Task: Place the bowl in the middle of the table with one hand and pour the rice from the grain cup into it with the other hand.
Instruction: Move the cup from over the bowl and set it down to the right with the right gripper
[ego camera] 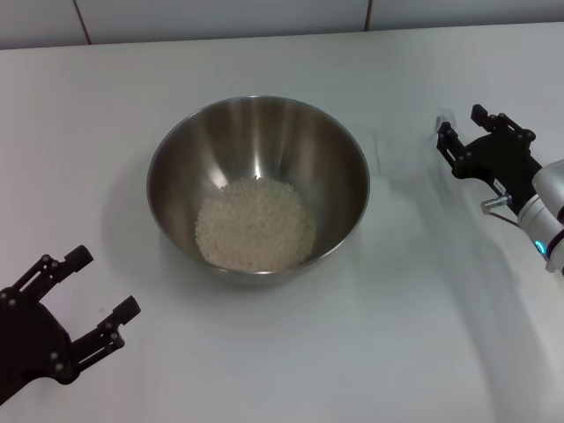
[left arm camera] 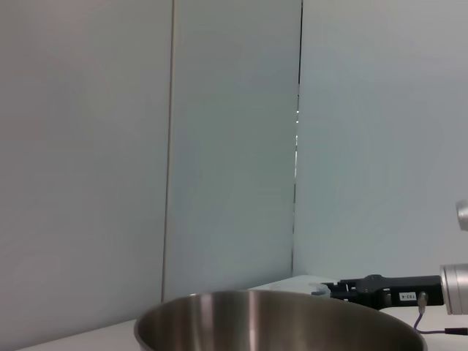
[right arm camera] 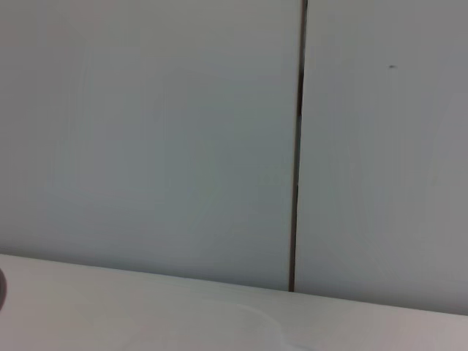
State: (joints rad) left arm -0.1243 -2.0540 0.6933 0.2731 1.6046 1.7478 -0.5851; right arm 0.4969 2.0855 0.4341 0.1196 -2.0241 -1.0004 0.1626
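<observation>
Left gripper (ego camera: 86, 300) is nearest, low at table (ego camera: 423, 335) front edge, fingers apart w/ nothing between. Bowl (ego camera: 257, 141) stands mid-table w/ rice (ego camera: 256, 225) inside. Grain cup (ego camera: 401, 154) stands right of bowl; right gripper (ego camera: 458, 132) just beside it, fingers apart.

The grain cup (ego camera: 401, 154) was only a faint translucent outline on the bench (ego camera: 370, 352) in the head view, its contents impossible to read. The left wrist view cut off the bowl (left arm camera: 278, 322) below its rim, hiding the rice. The left pincer (ego camera: 84, 300) ran off the frame's lower corner. Whether the right pincer (ego camera: 454, 132) touched the cup could not be told.
</observation>
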